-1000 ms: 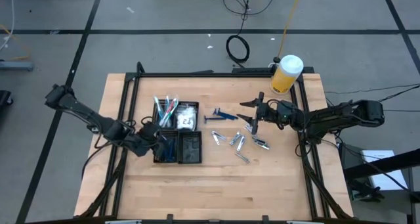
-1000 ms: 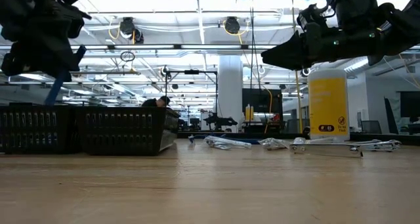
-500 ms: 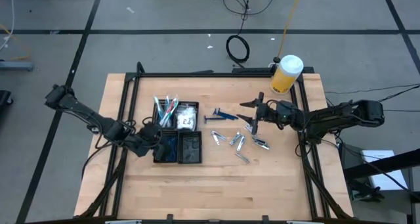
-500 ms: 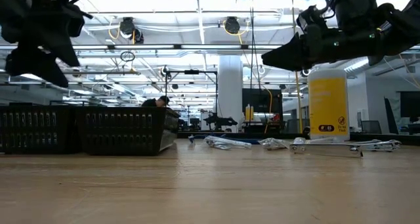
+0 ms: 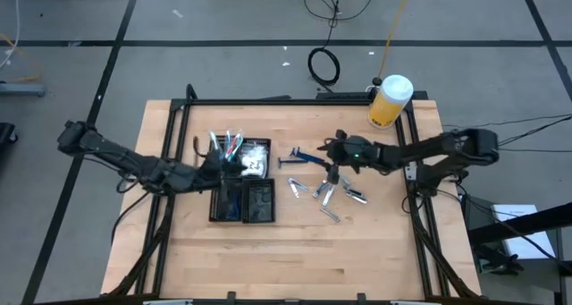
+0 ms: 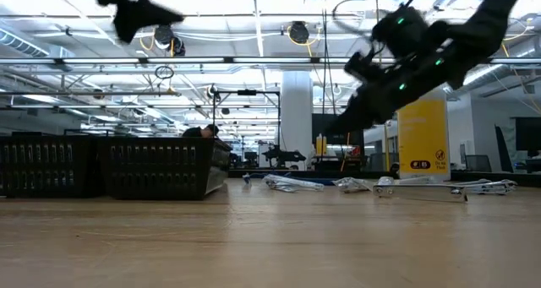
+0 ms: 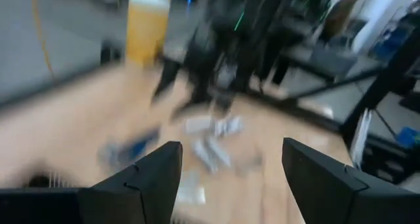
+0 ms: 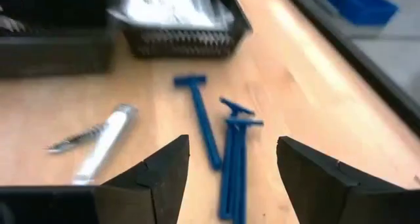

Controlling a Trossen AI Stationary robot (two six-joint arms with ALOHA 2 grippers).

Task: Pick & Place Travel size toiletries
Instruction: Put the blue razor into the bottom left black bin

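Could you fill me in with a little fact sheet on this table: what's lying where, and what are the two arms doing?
surface: wooden table
tray: black tray with four compartments, left of centre
in tray: coloured sticks, white packets
loose on table: blue razors, silvery nail clippers
back right corner: yellow jar
left gripper: open, empty, over the tray
right gripper: open, empty, above the razors

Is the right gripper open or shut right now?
Open. The right gripper shows both dark fingers spread apart with nothing between them, above the blue razors on the table.
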